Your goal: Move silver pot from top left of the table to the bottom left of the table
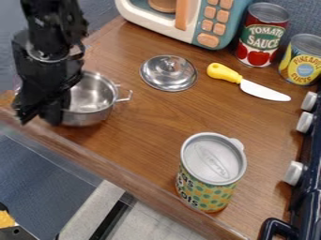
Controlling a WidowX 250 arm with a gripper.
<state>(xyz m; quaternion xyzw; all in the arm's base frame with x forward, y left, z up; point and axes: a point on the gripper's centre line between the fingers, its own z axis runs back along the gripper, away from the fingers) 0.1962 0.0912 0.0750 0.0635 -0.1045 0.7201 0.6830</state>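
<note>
The black gripper hangs at the far left of the work surface, over the left side of the silver pot. The silver pot stands upright near the table's left front edge, its open top facing up. One looped handle points right; the pot's left side is hidden behind the gripper. Whether the gripper holds the pot cannot be made out.
A silver lid lies right of the pot, then a yellow-handled knife. A large can stands near the front edge. Behind are a toy microwave, tomato can and pineapple can; a stove borders the right.
</note>
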